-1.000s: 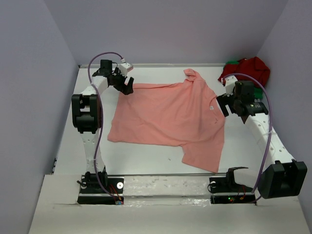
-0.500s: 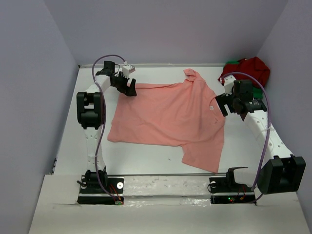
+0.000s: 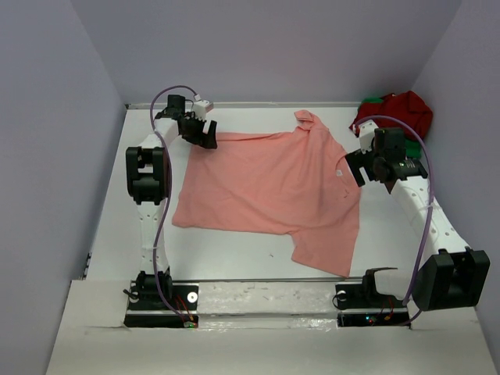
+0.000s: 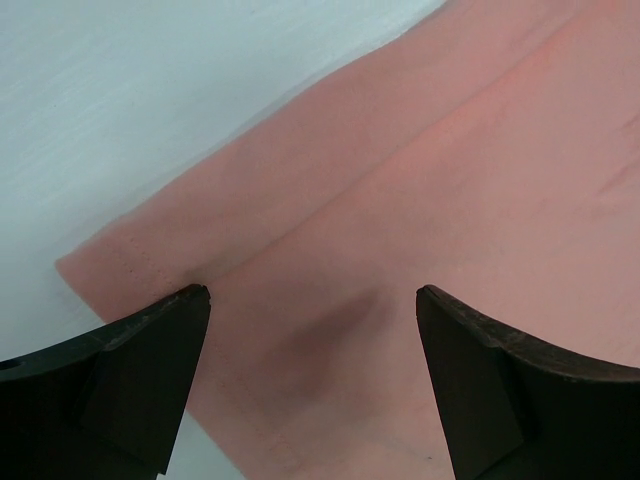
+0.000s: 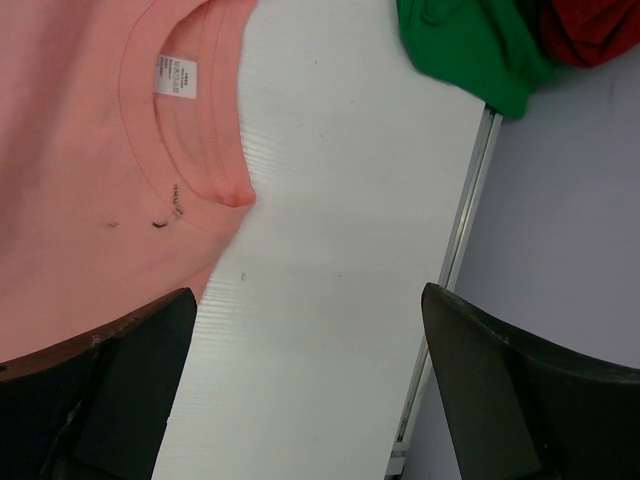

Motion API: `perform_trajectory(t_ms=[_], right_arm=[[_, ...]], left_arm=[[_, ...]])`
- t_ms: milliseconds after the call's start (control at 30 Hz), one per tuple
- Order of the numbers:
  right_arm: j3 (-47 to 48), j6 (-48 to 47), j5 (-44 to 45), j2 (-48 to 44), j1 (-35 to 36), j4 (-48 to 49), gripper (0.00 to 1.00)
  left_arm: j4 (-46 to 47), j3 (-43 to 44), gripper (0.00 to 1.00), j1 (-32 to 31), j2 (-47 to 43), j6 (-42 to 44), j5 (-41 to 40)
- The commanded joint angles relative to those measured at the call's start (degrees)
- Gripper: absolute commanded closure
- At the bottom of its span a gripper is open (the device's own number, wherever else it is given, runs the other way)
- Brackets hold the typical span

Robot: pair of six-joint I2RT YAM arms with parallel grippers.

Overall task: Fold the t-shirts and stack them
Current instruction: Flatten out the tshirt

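Observation:
The salmon-pink t-shirt (image 3: 269, 187) lies spread flat in the middle of the table. My left gripper (image 3: 205, 137) is open over its far left corner; in the left wrist view that corner's hem (image 4: 330, 300) lies between the jaws. My right gripper (image 3: 357, 168) is open just right of the shirt's collar; the right wrist view shows the collar with its white label (image 5: 176, 75) and bare table between the jaws. The dark red t-shirt (image 3: 400, 109) and the bright green t-shirt (image 3: 370, 101) are bunched together at the far right corner; both also show in the right wrist view (image 5: 470, 45).
The table (image 3: 234, 250) is white with a metal rail (image 5: 455, 250) along its right edge. Grey-lilac walls stand on the left, back and right. The arm bases (image 3: 160, 301) stand at the near edge.
My left gripper has moved slightly back and left along the shirt's far left corner. My right gripper has shifted a little towards the collar and then held still. The shirt has not moved.

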Motion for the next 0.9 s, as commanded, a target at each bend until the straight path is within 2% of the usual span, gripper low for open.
perform_trajectory(t_ms=[0,533,867], right_arm=[[3.37,0.76,-0.16,0.71,-0.28,-0.13,0.00],[4.60,1.02,-1.57,1.16,-0.28,-1.01,0.00],[4.25,1.28,-3.50,1.94,-0.28,-1.45,0.00]], left_arm=[[-2.69,1.87,0.01,0.37,0.72,-2.64,-2.71],[-3.75,-2.43,0.01,2.22,-1.66,-2.90,-17.03],[-5.77,-4.72,0.01,6.52,-2.36,-5.89,-24.59]])
